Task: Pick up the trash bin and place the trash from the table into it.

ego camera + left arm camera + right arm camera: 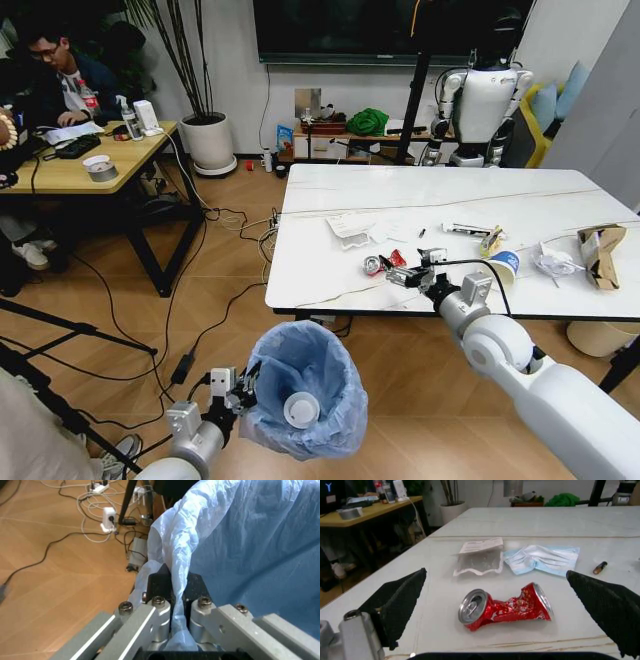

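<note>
The trash bin [305, 385], lined with a crinkled light blue bag [250, 536], hangs above the floor in front of the table [320, 280]. My left gripper [243, 383] [175, 582] is shut on its rim and bag. My right gripper [398, 272] [496, 572] is open just above the table's near edge, its fingers [400, 600] spread on either side of a crushed red can [376, 264] [505, 606] and apart from it. More trash lies to the right: a paper cup [503, 264], a white wrapper [553, 261] and a brown paper bag [601, 252].
Beyond the can lie a clear wrapper [480, 557], a face mask [542, 558] and a small dark stick [600, 567]. A wooden desk [90, 160] stands at left, with cables [215, 300] across the floor. A cream bin [600, 338] sits under the table's right end.
</note>
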